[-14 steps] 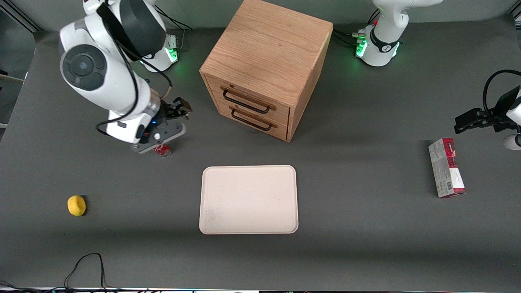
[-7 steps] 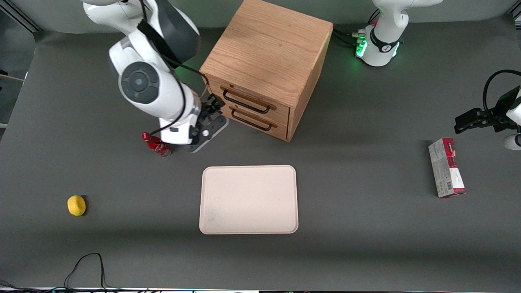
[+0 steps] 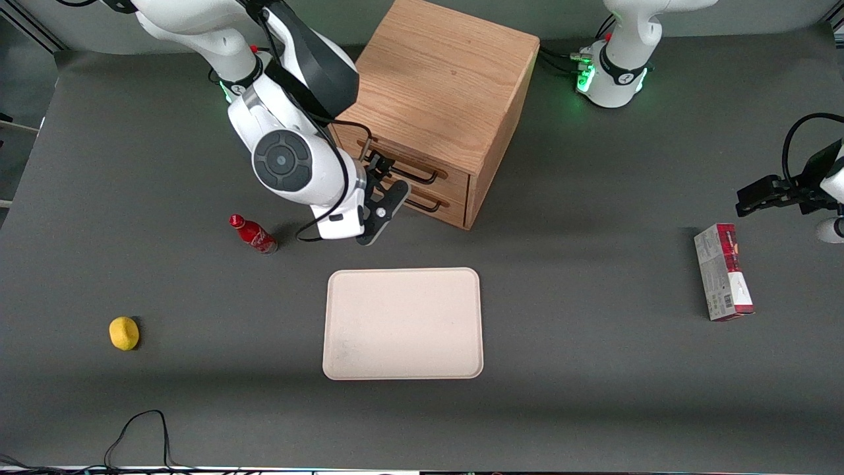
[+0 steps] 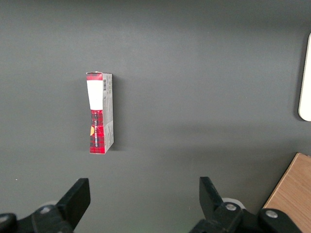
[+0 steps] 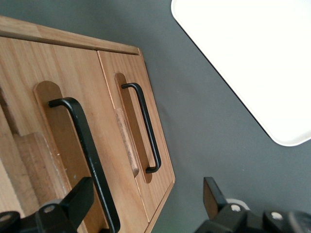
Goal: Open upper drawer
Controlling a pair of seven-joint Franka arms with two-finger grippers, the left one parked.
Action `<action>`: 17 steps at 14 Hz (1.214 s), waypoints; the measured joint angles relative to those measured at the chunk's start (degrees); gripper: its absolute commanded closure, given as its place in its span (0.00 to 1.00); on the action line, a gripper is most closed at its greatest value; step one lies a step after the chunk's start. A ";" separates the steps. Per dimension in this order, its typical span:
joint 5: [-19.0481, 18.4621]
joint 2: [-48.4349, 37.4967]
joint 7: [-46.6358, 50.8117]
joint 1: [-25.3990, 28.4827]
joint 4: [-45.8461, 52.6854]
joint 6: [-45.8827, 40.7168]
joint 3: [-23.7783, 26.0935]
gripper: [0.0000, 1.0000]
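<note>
The oak cabinet (image 3: 442,79) stands at the back middle of the table with both drawers shut. The upper drawer (image 3: 458,187) has a long black wire handle (image 3: 412,175). The matching lower drawer's handle (image 3: 422,206) is just below it. My right gripper (image 3: 377,163) is in front of the upper drawer, at the end of its handle nearer the working arm's end. In the right wrist view the gripper (image 5: 146,194) is open and empty. The upper handle (image 5: 82,145) runs just inside one fingertip (image 5: 77,196). The lower handle (image 5: 143,128) lies farther off.
A beige tray (image 3: 402,323) lies nearer the front camera than the cabinet. A red bottle (image 3: 252,234) lies beside the working arm, and a yellow lemon (image 3: 124,332) lies toward the working arm's end. A red and grey box (image 3: 722,272) lies toward the parked arm's end.
The right arm has swung from above the red bottle over to the cabinet. The gripper now sits in front of the upper drawer's handle. The bottle is uncovered.
</note>
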 measured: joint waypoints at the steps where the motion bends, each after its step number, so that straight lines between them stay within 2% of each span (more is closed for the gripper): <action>1: 0.14 0.29 -0.19 -0.01 0.05 -0.06 0.00 0.00; 8: 0.24 0.42 -0.38 -0.02 0.06 -5.89 0.04 0.00; 17: 0.25 0.64 -1.73 -0.01 0.03 -6.91 0.21 0.00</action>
